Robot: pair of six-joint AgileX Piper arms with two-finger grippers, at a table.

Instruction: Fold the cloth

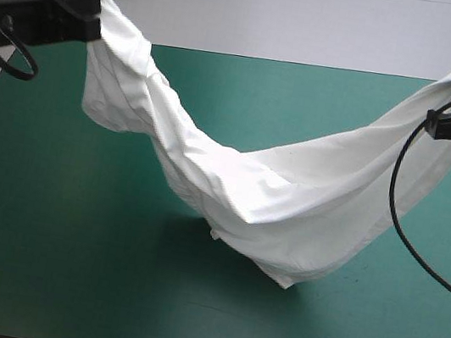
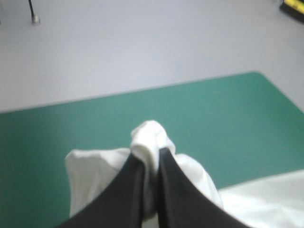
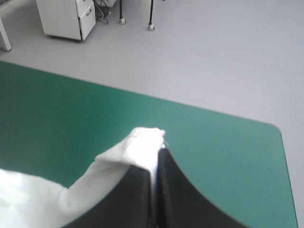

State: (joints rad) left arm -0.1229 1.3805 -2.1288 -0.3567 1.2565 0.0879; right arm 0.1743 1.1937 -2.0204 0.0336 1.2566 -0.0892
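White fabric T-shirt (image 1: 288, 205) is hanging like a hammock over the teal-green table cover (image 1: 50, 244). The left gripper (image 2: 152, 159) pinches one bunched end and the right gripper (image 3: 156, 154) pinches the other, black fingers nearly closed on the fabric. The middle sags low toward the cover.

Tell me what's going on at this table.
Two robot arms are holding a white T-shirt up between them. The left gripper is shut on one end and the right gripper on the other. The cloth sags in a long swag over the teal-green cover. Whether its lowest part touches the cover is unclear. No fold has been made yet.
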